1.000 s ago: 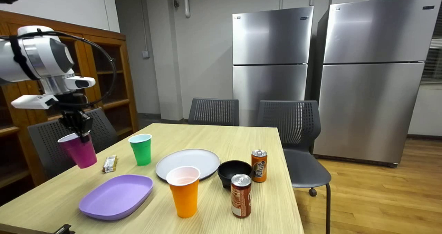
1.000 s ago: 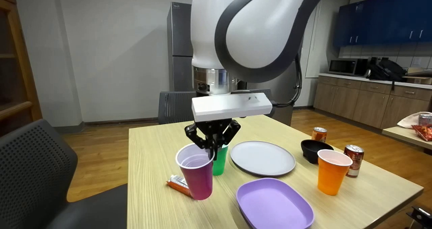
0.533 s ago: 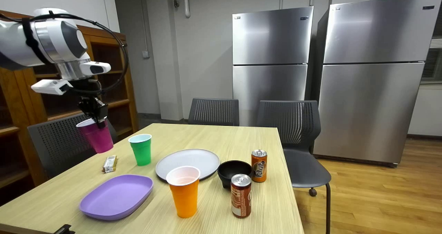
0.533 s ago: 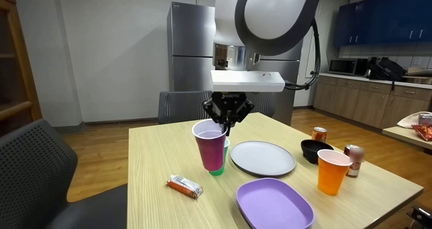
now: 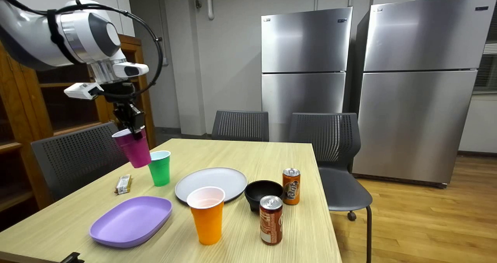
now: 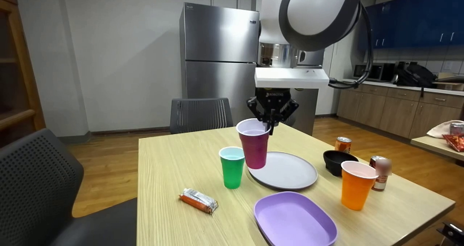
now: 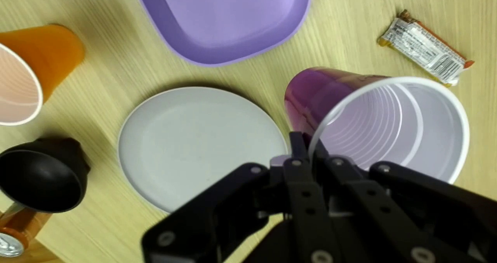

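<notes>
My gripper [image 7: 308, 143] is shut on the rim wall of a magenta cup with a white inside [image 7: 312, 90]. One finger is inside the cup and one outside. In both exterior views the gripper [image 5: 138, 133] [image 6: 271, 128] holds the cup [image 5: 136, 150] [image 6: 255, 150], slightly tilted, above the table. A green cup [image 5: 161, 172] [image 6: 232, 169] stands upright on the table near it; the wrist view does not show it. A grey round plate [image 7: 198, 146] [image 6: 286, 171] lies beside and below the held cup. A wrapped snack bar [image 7: 425, 49] [image 6: 197, 201] lies on the table.
A purple plate [image 6: 295, 218] lies toward the front. An orange cup [image 5: 207, 220], a black bowl [image 5: 258, 193], an orange can [image 5: 291, 185] and a brown-red can [image 5: 271, 222] stand on the table [image 5: 306, 232]. Chairs [image 5: 326, 139] stand around it; two refrigerators [image 5: 306, 53] stand behind.
My gripper has carried the magenta cup up and sideways, from above the snack bar past the green cup toward the grey plate's edge. The objects on the table have not moved.
</notes>
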Controlling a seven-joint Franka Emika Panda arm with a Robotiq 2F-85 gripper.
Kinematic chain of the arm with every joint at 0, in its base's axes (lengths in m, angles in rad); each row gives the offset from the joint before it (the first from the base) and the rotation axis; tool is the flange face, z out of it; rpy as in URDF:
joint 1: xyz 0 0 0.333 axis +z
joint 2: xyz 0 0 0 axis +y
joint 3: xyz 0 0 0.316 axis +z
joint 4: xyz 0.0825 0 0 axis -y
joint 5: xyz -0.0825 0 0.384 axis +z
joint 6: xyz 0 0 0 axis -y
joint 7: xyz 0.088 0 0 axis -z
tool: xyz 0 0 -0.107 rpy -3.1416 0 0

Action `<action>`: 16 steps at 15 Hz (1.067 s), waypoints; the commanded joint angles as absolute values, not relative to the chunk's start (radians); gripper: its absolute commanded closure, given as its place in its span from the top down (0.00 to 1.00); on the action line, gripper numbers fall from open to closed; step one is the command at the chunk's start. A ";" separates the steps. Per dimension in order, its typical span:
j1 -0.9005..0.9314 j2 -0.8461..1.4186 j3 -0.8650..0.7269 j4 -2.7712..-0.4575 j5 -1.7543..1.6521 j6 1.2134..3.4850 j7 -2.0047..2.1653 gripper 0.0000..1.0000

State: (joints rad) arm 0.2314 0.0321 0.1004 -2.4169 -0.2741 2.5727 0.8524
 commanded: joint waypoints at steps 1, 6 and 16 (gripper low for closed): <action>0.181 -0.020 0.093 -2.450 -0.282 2.524 0.879 0.01; 0.132 -0.013 0.068 -2.454 -0.305 2.485 0.922 0.01; 0.093 0.097 0.016 -2.415 -0.356 2.501 0.998 0.01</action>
